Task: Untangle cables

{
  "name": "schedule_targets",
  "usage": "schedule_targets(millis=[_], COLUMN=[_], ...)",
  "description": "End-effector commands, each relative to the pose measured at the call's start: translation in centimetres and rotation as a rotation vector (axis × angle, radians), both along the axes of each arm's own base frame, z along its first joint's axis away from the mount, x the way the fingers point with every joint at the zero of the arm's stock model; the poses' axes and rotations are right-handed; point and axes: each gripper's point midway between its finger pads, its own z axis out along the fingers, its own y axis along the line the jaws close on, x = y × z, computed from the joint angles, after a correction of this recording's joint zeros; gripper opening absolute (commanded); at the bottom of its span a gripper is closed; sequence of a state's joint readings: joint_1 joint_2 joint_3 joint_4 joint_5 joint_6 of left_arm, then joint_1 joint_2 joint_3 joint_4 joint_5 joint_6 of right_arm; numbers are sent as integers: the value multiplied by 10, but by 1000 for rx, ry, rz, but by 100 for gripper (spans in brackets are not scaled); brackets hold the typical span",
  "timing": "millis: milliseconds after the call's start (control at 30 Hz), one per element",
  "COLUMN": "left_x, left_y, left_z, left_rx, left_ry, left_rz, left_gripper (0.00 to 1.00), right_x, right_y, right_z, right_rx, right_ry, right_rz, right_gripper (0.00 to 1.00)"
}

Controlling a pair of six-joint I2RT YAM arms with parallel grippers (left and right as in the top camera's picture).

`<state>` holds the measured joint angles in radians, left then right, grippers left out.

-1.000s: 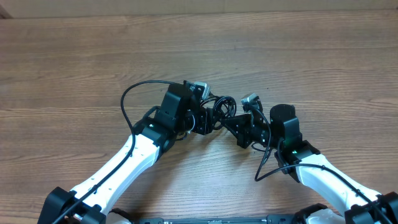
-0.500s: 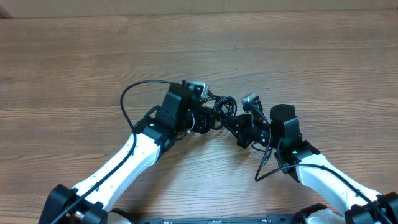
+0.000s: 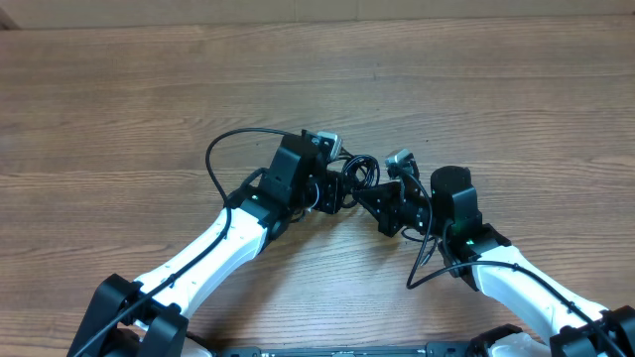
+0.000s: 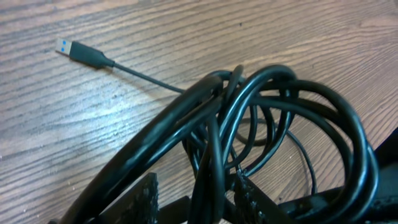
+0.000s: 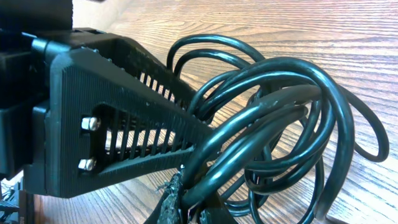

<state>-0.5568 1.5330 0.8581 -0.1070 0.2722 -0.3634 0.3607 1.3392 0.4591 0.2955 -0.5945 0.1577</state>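
The cables [image 3: 355,171] are a small black bunch of loops held up above the wooden table between my two grippers. In the left wrist view the cables [image 4: 273,112] fill the frame, and one thin cord runs out to a black USB plug [image 4: 78,51] with a blue tip. My left gripper [image 3: 329,191] is at the bunch's left side. Its fingers [image 4: 199,199] stand apart with strands between them. My right gripper [image 3: 367,194] is at the bunch's right side. In the right wrist view its jaws [image 5: 189,200] are pinched on a thin bit of the cables [image 5: 280,106].
The left gripper's ribbed black finger [image 5: 124,124] sits close against the bunch in the right wrist view. The left arm's own wire [image 3: 226,147] arcs out to the left and the right arm's wire [image 3: 425,263] hangs below it. Bare wooden table [image 3: 496,89] surrounds both arms.
The left arm has shifted a little to the right, toward the bunch, and its wire loop moved with it. The right arm and the cables look unchanged.
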Motion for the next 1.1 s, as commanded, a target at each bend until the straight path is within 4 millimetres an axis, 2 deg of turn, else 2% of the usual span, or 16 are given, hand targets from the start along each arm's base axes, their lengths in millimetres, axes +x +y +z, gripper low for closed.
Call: schedule_targets(millis=[0,133,233,367,867,1067], left_x=[4,5,5,11,10,-2], left_y=[-3,-3,-2,5,-2,-20], left_z=[5,5,5,3,9,19], left_rx=[3,4,7,38,-12,-120], left_ry=[-25,-27,-30,-48,-38,18], left_rz=[-5,-4,0,38,33,-34], left_gripper=[40,40,35,4,4,4], right_x=[2,2,2,2,2,2], right_y=[1,1,1,1,1,0], right_z=[5,5,5,5,5,4], right_rx=[8,9,9,9,7,3], right_ry=[-17,-16,-16,-15,-16,-14], right_rz=[4,7,7,7,3,0], right_gripper=[4,4,4,4,4,4])
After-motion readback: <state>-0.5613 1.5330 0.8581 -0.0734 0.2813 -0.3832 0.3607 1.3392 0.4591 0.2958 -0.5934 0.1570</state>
